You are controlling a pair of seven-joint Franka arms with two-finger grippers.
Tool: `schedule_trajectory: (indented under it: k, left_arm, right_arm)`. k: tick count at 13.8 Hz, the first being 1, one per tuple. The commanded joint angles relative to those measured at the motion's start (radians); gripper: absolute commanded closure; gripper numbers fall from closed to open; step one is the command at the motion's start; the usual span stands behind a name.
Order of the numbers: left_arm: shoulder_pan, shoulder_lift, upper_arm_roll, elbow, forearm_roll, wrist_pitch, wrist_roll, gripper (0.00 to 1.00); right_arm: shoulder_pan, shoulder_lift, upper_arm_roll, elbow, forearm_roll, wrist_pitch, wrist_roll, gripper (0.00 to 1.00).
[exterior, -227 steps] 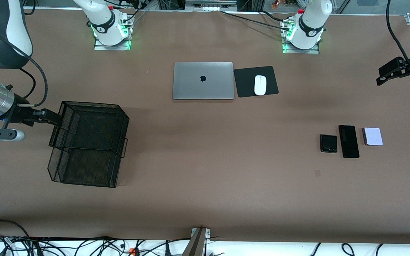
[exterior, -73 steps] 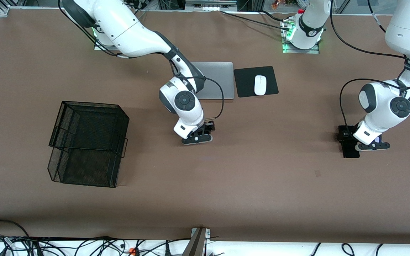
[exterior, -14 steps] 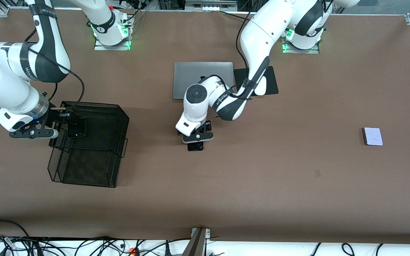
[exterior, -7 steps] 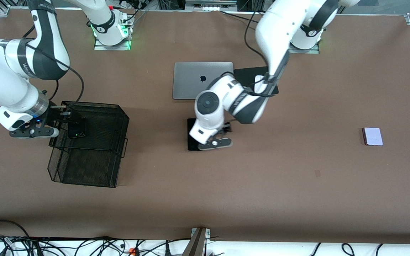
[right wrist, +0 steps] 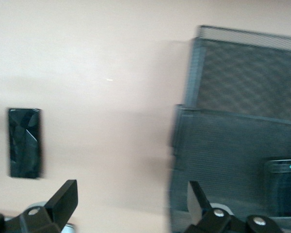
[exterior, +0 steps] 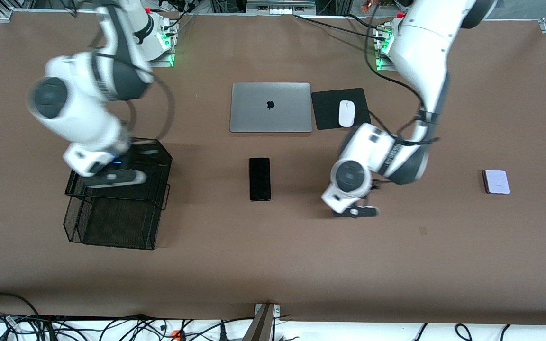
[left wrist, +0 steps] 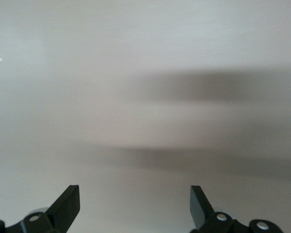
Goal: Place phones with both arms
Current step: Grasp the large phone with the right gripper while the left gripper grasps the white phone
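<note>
The long black phone (exterior: 259, 179) lies flat on the table near its middle, and also shows in the right wrist view as the long black phone (right wrist: 24, 142). A small black phone (right wrist: 283, 187) rests inside the black mesh basket (right wrist: 242, 97). The pale lilac phone (exterior: 495, 182) lies toward the left arm's end. My left gripper (exterior: 356, 211) hangs low over bare table between the long phone and the lilac one, open and empty (left wrist: 135, 204). My right gripper (exterior: 112, 177) is over the basket (exterior: 116, 222), open and empty (right wrist: 131, 199).
A closed grey laptop (exterior: 270, 107) and a white mouse (exterior: 346, 113) on a black pad (exterior: 325, 109) lie farther from the front camera than the long phone. Bare brown table lies between the basket and the long phone.
The left gripper has left the long black phone on the table and swung toward the left arm's end. The right gripper has let go of the small black phone in the basket and shifted over it.
</note>
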Motion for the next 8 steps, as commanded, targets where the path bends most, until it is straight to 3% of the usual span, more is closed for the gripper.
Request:
schedule_trajectory:
  k: [1, 4, 6, 8]
  left_arm:
    - [0.107, -0.136, -0.014, -0.164, 0.066, 0.015, 0.197, 0.0]
    - [0.242, -0.201, -0.014, -0.24, 0.097, 0.063, 0.427, 0.0]
    - [0.34, -0.236, -0.014, -0.296, 0.103, 0.127, 0.541, 0.0]
    - [0.422, -0.257, -0.014, -0.351, 0.152, 0.208, 0.632, 0.0]
  right_arm:
    - [0.115, 0.175, -0.012, 0.132, 0.079, 0.008, 0.155, 0.0]
    - [0.202, 0.308, -0.011, 0.151, 0.178, 0.213, 0.195, 0.0]
    - [0.242, 0.402, 0.0, 0.167, 0.187, 0.341, 0.212, 0.0]
    - [0.244, 0.468, 0.012, 0.195, 0.181, 0.38, 0.195, 0.0]
